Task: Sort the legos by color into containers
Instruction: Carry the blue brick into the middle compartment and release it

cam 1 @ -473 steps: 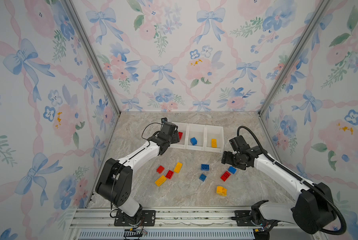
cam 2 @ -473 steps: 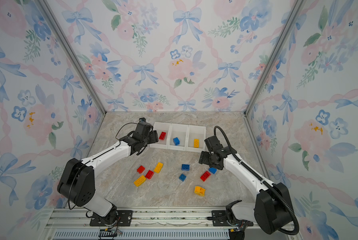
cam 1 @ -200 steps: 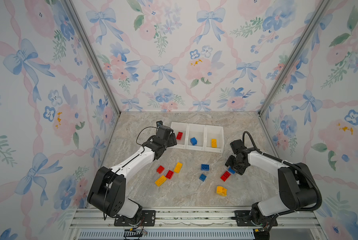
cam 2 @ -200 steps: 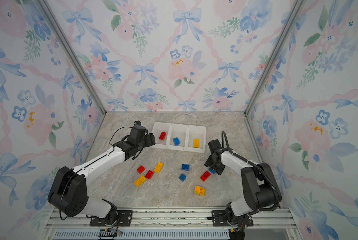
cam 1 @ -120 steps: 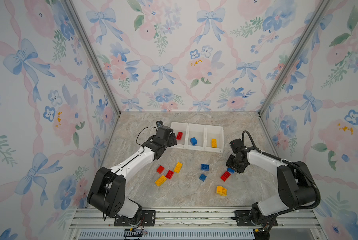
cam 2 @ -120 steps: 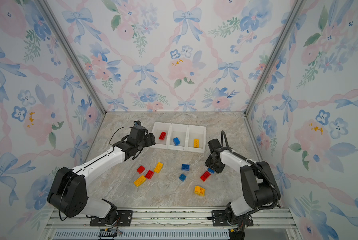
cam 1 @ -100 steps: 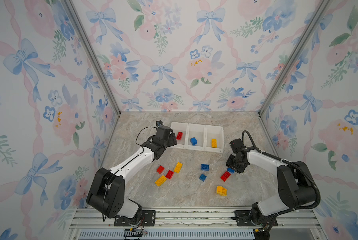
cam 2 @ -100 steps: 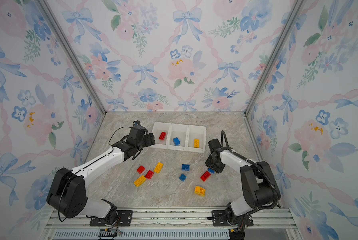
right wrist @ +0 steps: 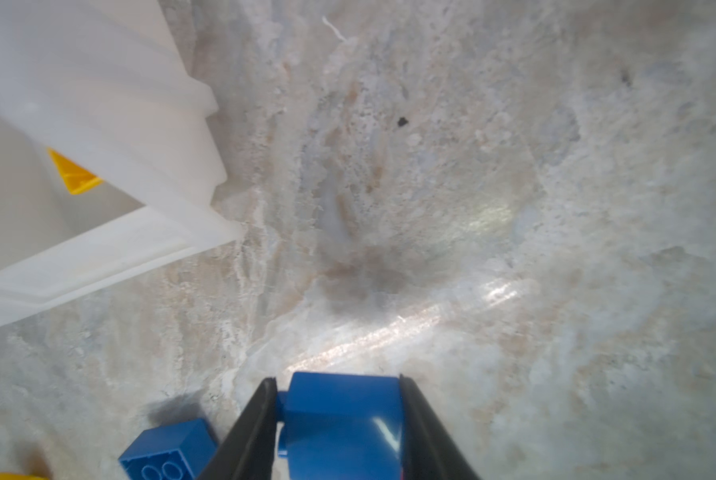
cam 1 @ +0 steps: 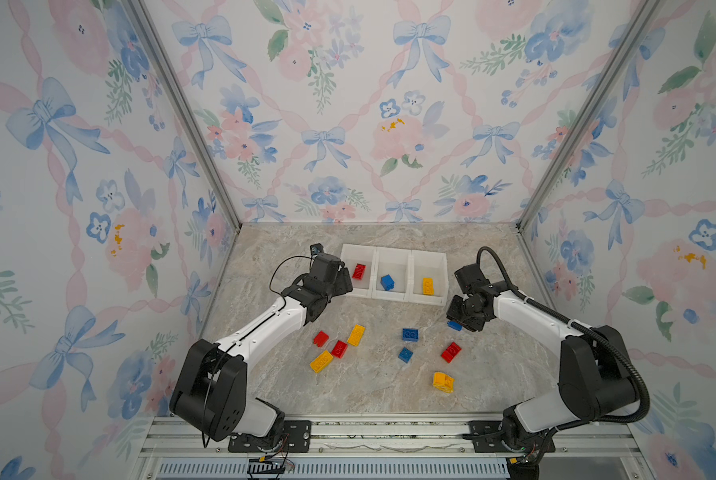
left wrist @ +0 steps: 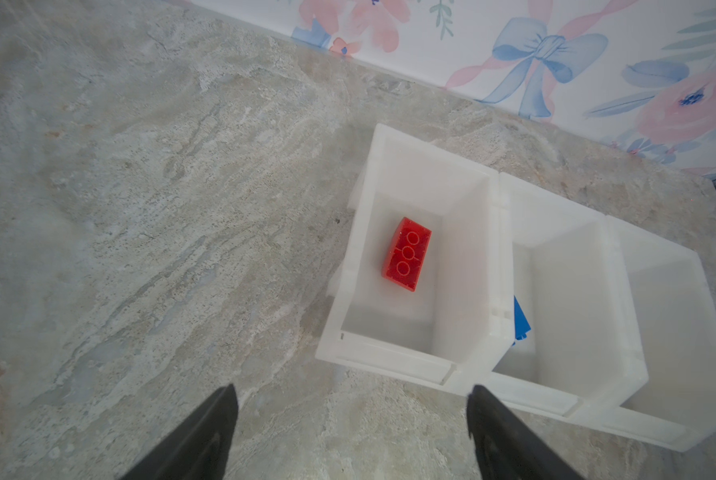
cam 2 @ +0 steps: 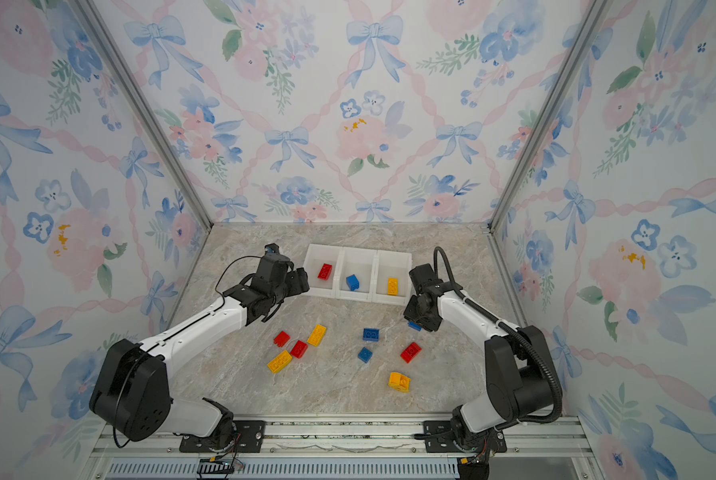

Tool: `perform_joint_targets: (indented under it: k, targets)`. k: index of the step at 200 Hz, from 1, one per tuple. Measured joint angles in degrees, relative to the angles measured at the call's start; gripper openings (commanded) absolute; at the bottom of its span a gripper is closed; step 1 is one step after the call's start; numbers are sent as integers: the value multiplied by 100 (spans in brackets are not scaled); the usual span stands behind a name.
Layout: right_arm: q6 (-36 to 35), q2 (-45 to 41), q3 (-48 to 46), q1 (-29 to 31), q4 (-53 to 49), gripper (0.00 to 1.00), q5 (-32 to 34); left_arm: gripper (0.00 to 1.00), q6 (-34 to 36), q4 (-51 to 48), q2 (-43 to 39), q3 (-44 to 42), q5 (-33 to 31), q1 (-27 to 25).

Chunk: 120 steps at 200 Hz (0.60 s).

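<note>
My right gripper (cam 1: 458,319) (right wrist: 336,380) is shut on a blue lego (cam 1: 454,325) (right wrist: 343,419), held just above the table by the near right corner of the containers (cam 1: 375,269). The three joined white bins hold a red lego (cam 1: 359,271) (left wrist: 407,253), a blue lego (cam 1: 387,282) and a yellow lego (cam 1: 427,286), one in each. My left gripper (cam 1: 346,283) (left wrist: 352,392) stands open and holds nothing, just left of the red bin's near corner. Several loose legos lie on the table, among them blue (cam 1: 409,334), red (cam 1: 450,352) and yellow (cam 1: 443,381).
A cluster of red (cam 1: 339,348) and yellow (cam 1: 321,361) bricks lies near the left arm's reach, with a small blue one (cam 1: 405,354) mid-table. Patterned walls close the marble table (cam 1: 289,249) on three sides, and a metal rail (cam 1: 348,432) runs along the front.
My right gripper has closed on the blue lego that lay beside the red one and carried it a little toward the containers. The left arm has hardly moved.
</note>
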Motion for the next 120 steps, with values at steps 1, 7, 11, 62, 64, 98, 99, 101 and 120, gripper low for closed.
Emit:
perform_joint_targets:
  k: [1,7,11,62,64,98,99,101,120]
  targets:
    - [-2,0,11,7,0,38,0,88,-2,0,-2,-4,0,0]
    - [-22,0,103,68,-15,38,2,88,-17,2,-15,-28,0,0]
    - [-44,0,166,111,-28,38,4,88,-22,2,-24,-46,0,0]
    - [-326,179,1169,649,-52,38,44,89,-63,17,-138,-262,-2,44]
    - [-345,199,1204,669,-52,38,46,89,-63,17,-140,-267,0,46]
    - [-525,667,1784,852,-17,38,42,89,-87,142,-289,-501,9,114]
    - [-529,678,1797,855,-20,38,42,89,-87,146,-293,-511,9,118]
    - [-542,713,1834,861,-17,38,42,89,-92,151,-306,-529,7,125]
    - [-645,1093,2212,909,37,38,-2,89,-105,197,-391,-664,46,175]
